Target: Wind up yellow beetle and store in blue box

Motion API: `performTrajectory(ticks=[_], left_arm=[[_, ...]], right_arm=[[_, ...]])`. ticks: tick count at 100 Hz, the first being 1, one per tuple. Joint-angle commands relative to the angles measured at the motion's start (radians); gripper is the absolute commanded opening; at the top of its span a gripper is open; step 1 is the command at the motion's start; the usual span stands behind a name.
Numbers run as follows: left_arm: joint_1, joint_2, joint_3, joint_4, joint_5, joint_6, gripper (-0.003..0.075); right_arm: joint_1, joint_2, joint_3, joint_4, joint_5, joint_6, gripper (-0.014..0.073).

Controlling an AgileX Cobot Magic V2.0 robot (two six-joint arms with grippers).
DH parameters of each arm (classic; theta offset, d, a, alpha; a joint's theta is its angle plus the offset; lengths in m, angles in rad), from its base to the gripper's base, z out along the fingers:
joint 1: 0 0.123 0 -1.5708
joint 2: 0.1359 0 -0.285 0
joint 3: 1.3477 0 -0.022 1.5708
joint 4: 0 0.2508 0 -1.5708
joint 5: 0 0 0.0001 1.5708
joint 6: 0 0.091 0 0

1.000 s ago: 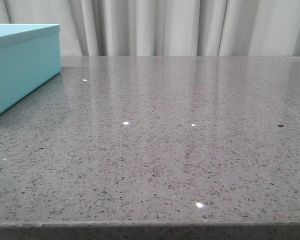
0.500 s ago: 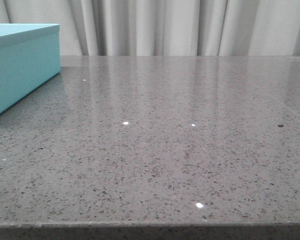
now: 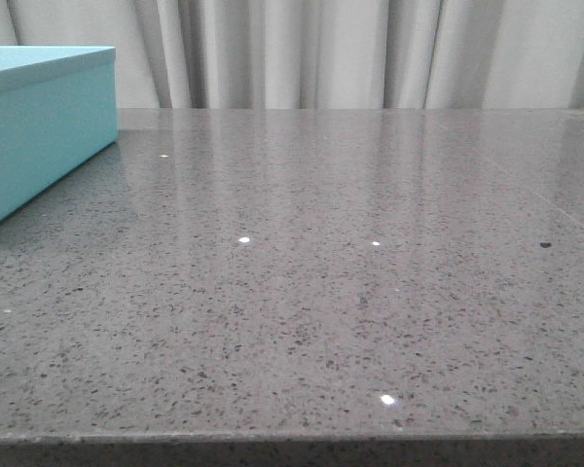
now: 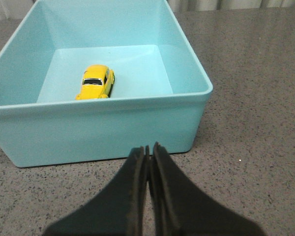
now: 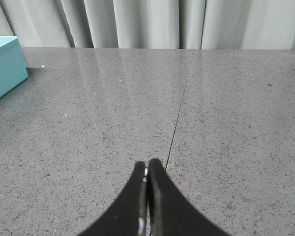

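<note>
yellow beetle resting inside blue box at upper left, left hand and right hand both clenched empty above grey tabletop; little risk beyond nudging the box.

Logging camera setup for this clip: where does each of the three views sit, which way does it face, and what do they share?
Front view: low at the table's near edge, facing forward to the curtain; no part of the robot shows; the blue box is at far left.
Left wrist view: on the left arm, in front of the open box, looking forward and slightly down at the yellow beetle inside; shut left gripper shows.
Right wrist view: on the right arm, over the grey table; shut right gripper shows.
Shared: all three show the blue box.
</note>
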Motion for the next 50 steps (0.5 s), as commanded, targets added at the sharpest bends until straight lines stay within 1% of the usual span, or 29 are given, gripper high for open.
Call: performTrajectory(ticks=[1, 7, 8, 15, 22, 36, 50], left_arm=[[0.0, 0.014, 0.005, 0.0, -0.159, -0.004, -0.0019], [0.0, 0.014, 0.036, 0.004, -0.244, -0.004, -0.0019], [0.0, 0.014, 0.051, 0.008, -0.286, -0.004, -0.0018], [0.0, 0.014, 0.105, 0.037, -0.418, -0.004, -0.0018], [0.0, 0.004, 0.158, 0.051, -0.524, -0.004, -0.0019], [0.0, -0.046, 0.274, 0.082, -0.679, -0.004, -0.0019], [-0.032, -0.1, 0.373, 0.082, -0.783, -0.004, -0.0018]], right_arm=[[-0.002, 0.01, -0.026, -0.021, -0.085, -0.013, -0.0067], [-0.002, 0.01, -0.026, -0.021, -0.085, -0.013, -0.0067], [-0.002, 0.01, -0.026, -0.021, -0.085, -0.013, -0.0067], [-0.002, 0.01, -0.026, -0.021, -0.085, -0.013, -0.0067], [-0.002, 0.01, -0.026, -0.021, -0.085, -0.013, -0.0067], [-0.002, 0.01, -0.026, -0.021, -0.085, -0.013, -0.0067], [-0.002, 0.01, -0.026, -0.021, -0.085, -0.013, -0.0067]])
